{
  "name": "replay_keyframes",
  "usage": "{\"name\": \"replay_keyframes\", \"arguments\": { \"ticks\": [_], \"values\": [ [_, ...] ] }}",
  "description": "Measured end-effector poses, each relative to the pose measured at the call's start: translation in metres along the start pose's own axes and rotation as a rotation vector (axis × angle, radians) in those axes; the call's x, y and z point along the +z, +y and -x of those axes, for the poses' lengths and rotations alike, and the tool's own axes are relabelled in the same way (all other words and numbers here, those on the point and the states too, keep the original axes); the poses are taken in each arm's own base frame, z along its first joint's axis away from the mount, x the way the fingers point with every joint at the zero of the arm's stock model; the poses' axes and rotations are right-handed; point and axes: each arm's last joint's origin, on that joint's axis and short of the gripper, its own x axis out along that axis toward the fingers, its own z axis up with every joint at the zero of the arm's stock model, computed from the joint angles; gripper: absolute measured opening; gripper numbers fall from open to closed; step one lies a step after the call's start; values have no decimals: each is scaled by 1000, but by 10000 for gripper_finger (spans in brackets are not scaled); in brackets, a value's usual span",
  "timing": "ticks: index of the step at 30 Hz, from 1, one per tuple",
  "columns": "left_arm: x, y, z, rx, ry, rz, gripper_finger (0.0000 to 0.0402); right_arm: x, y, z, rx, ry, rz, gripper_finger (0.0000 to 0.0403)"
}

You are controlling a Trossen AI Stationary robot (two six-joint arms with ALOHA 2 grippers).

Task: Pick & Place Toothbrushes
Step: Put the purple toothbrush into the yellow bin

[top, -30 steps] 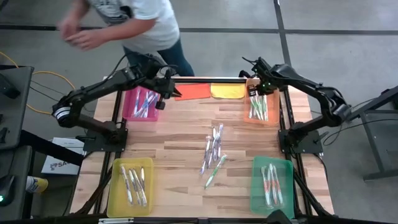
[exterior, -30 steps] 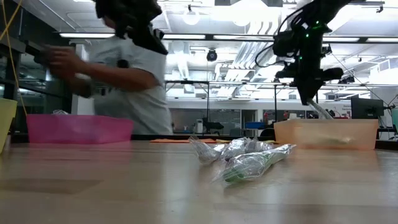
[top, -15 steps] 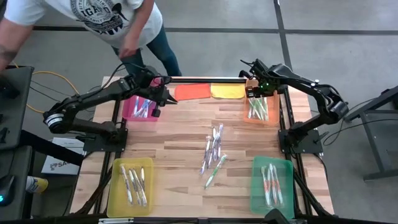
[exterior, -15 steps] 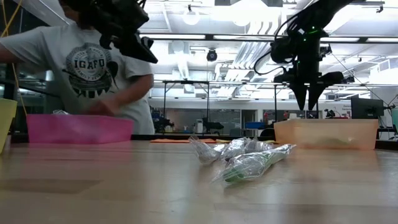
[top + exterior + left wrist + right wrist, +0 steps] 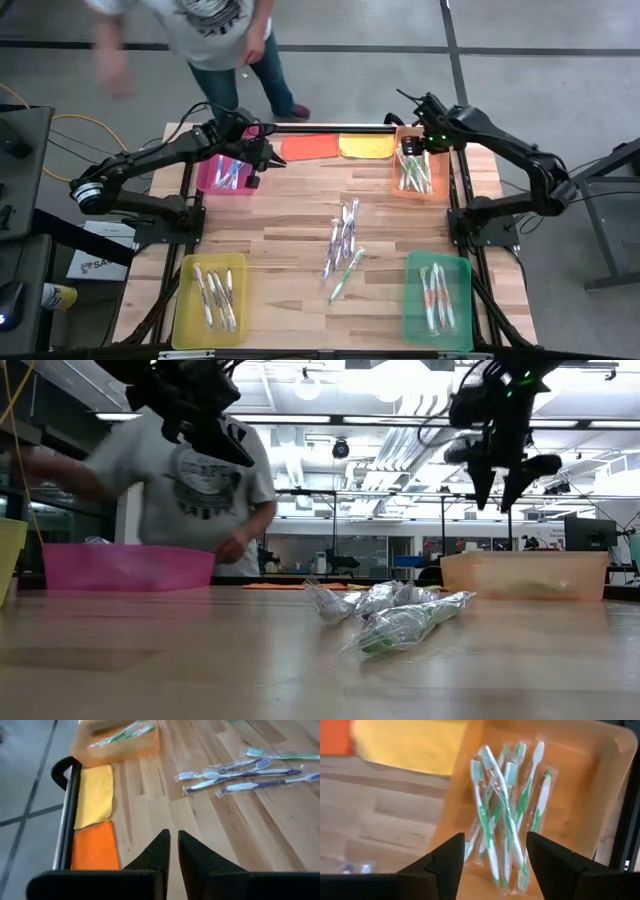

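Right gripper (image 5: 492, 857) half open; left gripper (image 5: 173, 851) closed, empty.

From my seat I count four trays around the loose toothbrushes (image 5: 343, 243) mid-table: pink tray (image 5: 212, 178), orange tray (image 5: 437, 188), yellow tray (image 5: 186, 300), green tray (image 5: 460, 312). Two cloths (image 5: 338, 147) beyond them, two arms, one person (image 5: 215, 30) (loose pile's roughly five, wrappers overlap).

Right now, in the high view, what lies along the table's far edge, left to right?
Pink tray → left gripper → orange cloth → yellow cloth → orange tray, with the right gripper above it.
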Motion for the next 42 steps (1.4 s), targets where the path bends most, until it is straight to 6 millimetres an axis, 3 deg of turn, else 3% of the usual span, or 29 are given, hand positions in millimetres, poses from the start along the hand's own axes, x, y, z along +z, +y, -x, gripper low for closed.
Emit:
{"name": "replay_keyframes", "arguments": {
  "ticks": [7, 11, 15, 20, 26, 32, 42],
  "values": [
    [14, -6, -19, 43, -28, -44, 110, -21, -4, 39, 99, -118, 43, 207],
    [27, -19, -48, 25, -64, -43, 172, -38, -4, 59, 171, -172, 82, 207],
    [35, -36, -77, 3, -80, -7, 205, -56, -6, 78, 250, -218, 127, 207],
    [43, -64, -108, -45, -86, -2, 207, -77, -9, 95, 342, -253, 221, 207],
    [45, -97, -131, -121, -47, 44, 196, -95, -11, 107, 424, -253, 305, 207],
    [53, -124, -135, -198, -41, 286, 185, -106, -10, 110, 459, -222, 337, 207],
    [72, -177, -129, -244, -56, 290, 170, -118, -8, 111, 470, -180, 481, 207]
  ]
}}
